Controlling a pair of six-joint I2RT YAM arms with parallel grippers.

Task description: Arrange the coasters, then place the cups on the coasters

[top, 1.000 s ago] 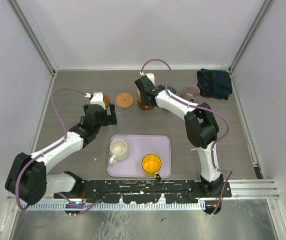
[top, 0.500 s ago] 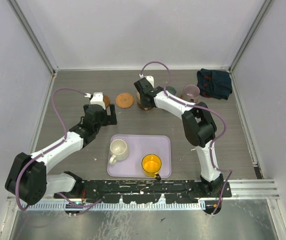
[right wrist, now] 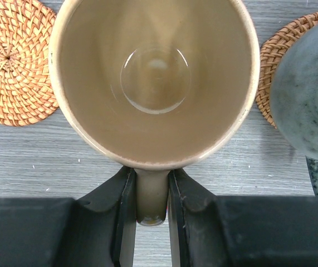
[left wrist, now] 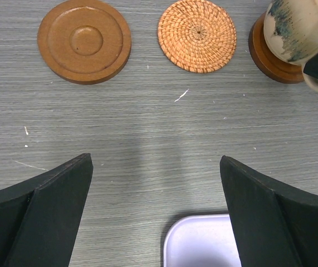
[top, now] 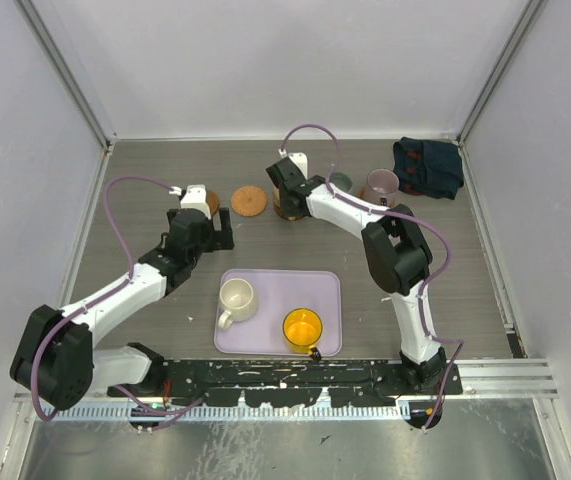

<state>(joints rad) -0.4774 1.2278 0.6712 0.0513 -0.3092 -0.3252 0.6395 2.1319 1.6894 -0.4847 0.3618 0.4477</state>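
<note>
Low centre of top view: cream cup [top: 236,297] and yellow cup [top: 303,327] on lavender tray [top: 330,285], not yet placed. Left pincer [left wrist: 156,167] gaping wide, empty, over desk [left wrist: 159,122], short of ringed coaster [left wrist: 84,40] and woven coaster [left wrist: 197,35]. Upper centre: right pincer [right wrist: 152,189] clamped on tan cup [right wrist: 156,72] handle, cup seemingly seated on dark coaster [left wrist: 267,61]; likely placing step, so next release and back off without tipping.

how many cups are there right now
5: cream cup and yellow cup on the lavender tray; tan cup over a brown coaster, handle in the right pincer; grey-green cup and mauve cup farther right. None seems hidden.
</note>
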